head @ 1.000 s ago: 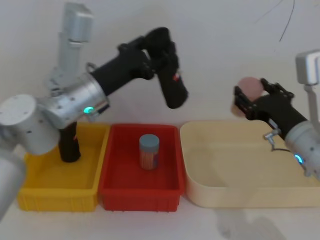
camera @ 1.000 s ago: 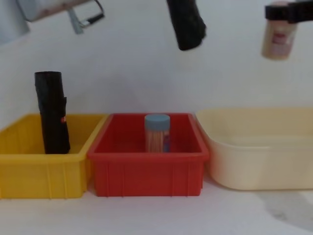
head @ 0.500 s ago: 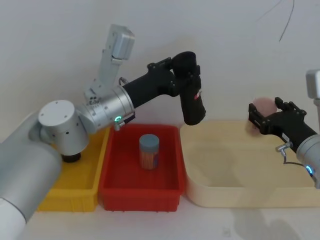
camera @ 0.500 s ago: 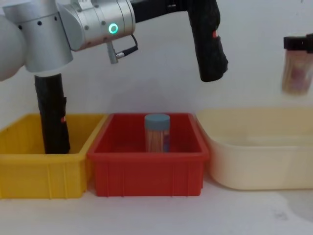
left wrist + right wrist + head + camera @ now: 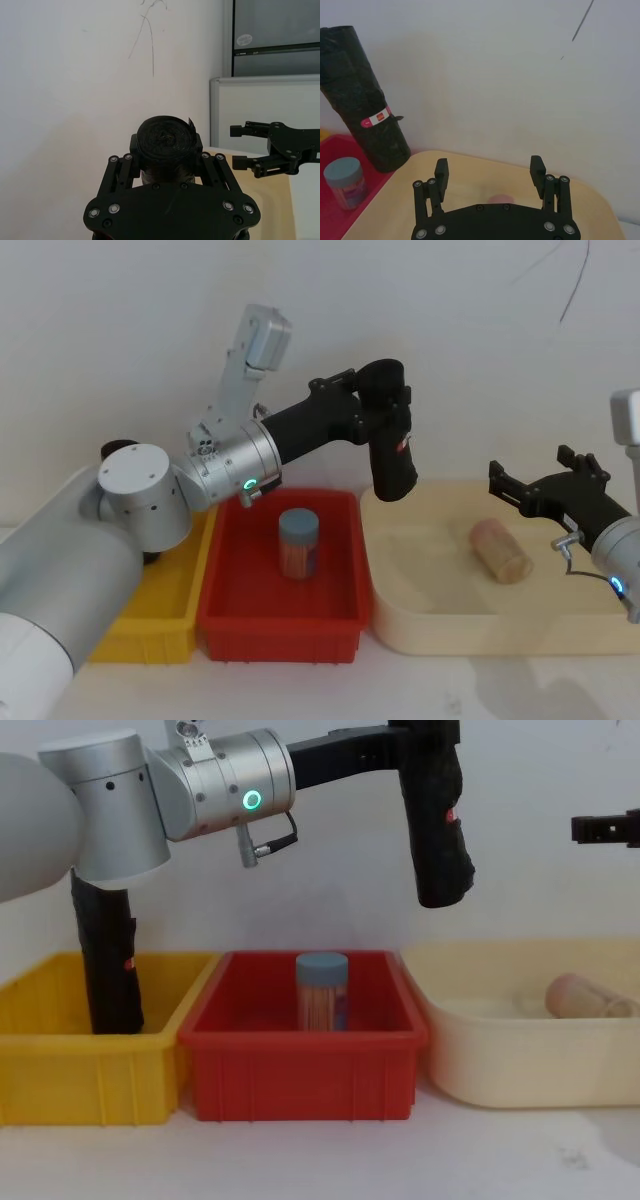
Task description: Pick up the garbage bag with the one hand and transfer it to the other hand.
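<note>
Three plastic bins stand in a row. A yellow crate (image 5: 60,1060) holds one upright black garbage bag roll (image 5: 108,960), a red crate (image 5: 300,1070) one blue-lidded clear jar (image 5: 322,992), and a rounded cream tub (image 5: 520,1065) one tan jar (image 5: 500,550) on its side. The black left gripper (image 5: 375,405) clamps the crinkly cylindrical black garbage bag (image 5: 393,455) aloft between red crate and tub. The black right gripper (image 5: 489,165) hangs spread and empty over the tub.
</note>
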